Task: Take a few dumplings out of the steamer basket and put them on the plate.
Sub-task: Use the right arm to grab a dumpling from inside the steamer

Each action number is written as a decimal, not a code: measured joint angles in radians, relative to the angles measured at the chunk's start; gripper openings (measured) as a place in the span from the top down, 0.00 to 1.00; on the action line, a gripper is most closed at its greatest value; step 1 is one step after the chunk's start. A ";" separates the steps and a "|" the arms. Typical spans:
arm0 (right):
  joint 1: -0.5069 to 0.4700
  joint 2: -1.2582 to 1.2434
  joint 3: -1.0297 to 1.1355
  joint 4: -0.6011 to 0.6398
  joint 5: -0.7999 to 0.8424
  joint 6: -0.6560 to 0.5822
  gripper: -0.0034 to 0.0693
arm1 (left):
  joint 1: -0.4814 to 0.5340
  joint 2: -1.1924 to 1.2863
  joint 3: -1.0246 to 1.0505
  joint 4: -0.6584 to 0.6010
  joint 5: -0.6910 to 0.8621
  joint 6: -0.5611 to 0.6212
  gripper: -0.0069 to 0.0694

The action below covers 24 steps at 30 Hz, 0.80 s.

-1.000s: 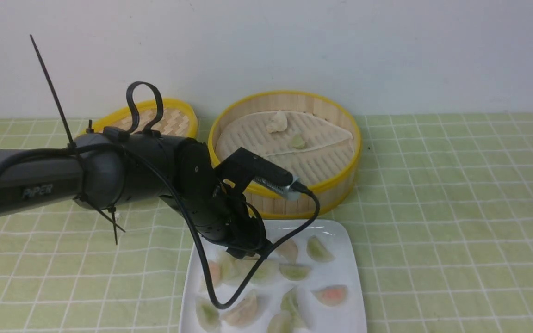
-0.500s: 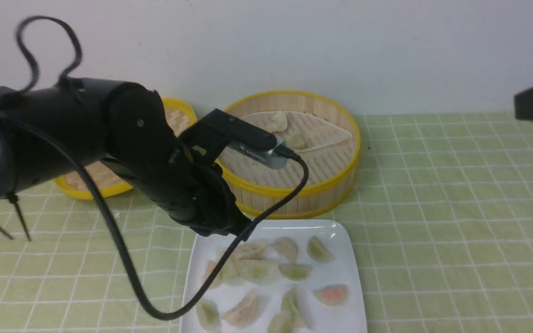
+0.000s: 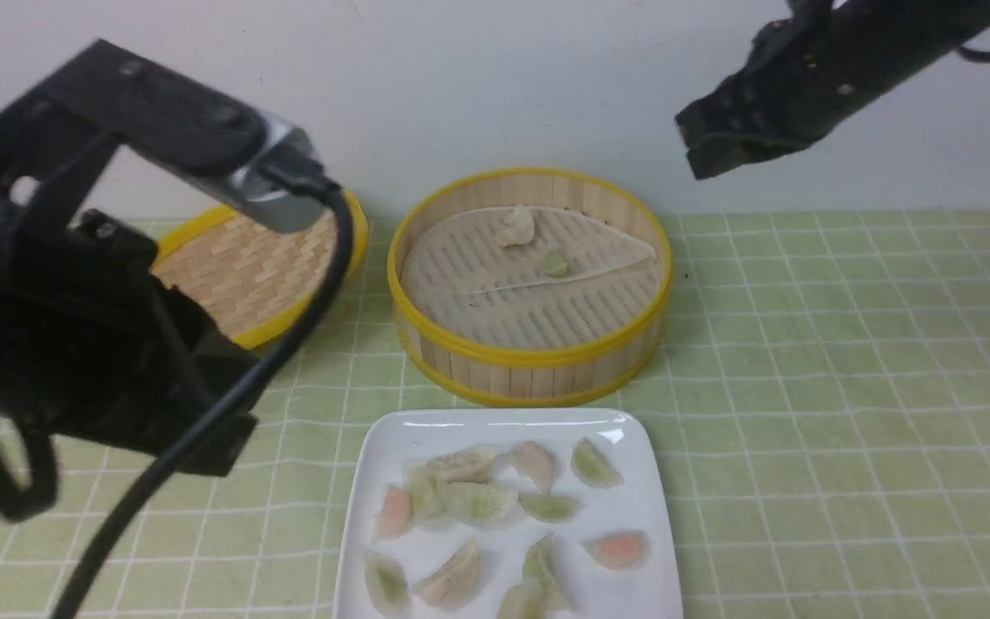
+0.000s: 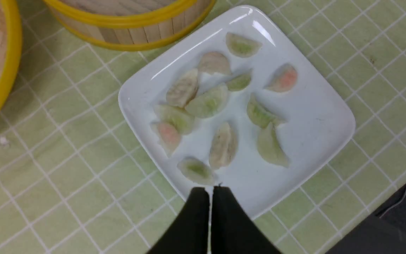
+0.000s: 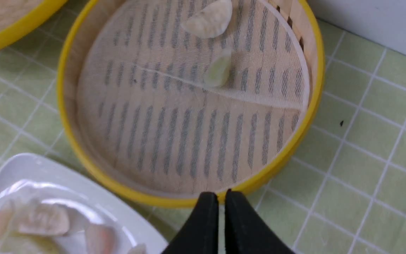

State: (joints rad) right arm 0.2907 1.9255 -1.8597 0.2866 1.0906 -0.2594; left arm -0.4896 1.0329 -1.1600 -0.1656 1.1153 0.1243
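Dumplings: two were left in the basket, a cream dumpling (image 3: 515,226) and a green dumpling (image 3: 554,262), both well beyond the right fingertips; the others lay on the plate.
Left arm (image 3: 91,344): it had pulled up and back from over the plate, where it hung a second before.
Right arm (image 3: 804,69): newly in view, high, tip aimed toward the basket.
Basket (image 3: 529,357): just ahead of the right fingers, its liner (image 5: 189,134) mostly bare.
Plate (image 4: 315,123): just ahead of the left fingers, crowded with pieces.
Lid (image 3: 237,275): off to one side of the left fingers.
Left gripper (image 4: 210,192): fingers pressed together, nothing between them.
Right gripper (image 5: 221,197): fingers all but touching, empty.
Change: a pleated piece (image 3: 461,464) lay where the left fingers had been working; likely a drop just finished, with the right arm coming in for the next pick.
Writing: none readable in these views.
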 joint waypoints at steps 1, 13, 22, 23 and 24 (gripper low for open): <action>0.006 0.032 -0.027 -0.005 -0.001 0.001 0.90 | 0.000 -0.011 0.000 0.004 0.009 -0.009 0.92; 0.081 0.570 -0.511 -0.032 0.008 0.005 0.44 | 0.000 -0.307 0.000 0.235 0.152 -0.286 0.92; 0.099 0.667 -0.567 -0.061 -0.075 0.000 0.41 | 0.000 -0.383 0.000 0.350 0.162 -0.396 0.92; 0.099 0.669 -0.567 -0.063 -0.077 0.000 0.43 | 0.000 -0.386 0.000 0.351 0.162 -0.397 0.92; 0.099 0.672 -0.567 -0.066 -0.077 0.000 0.46 | 0.000 -0.386 0.000 0.352 0.162 -0.397 0.92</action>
State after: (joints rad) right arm 0.3900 2.5976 -2.4267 0.2207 1.0140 -0.2598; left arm -0.4896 0.6467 -1.1600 0.1866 1.2773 -0.2724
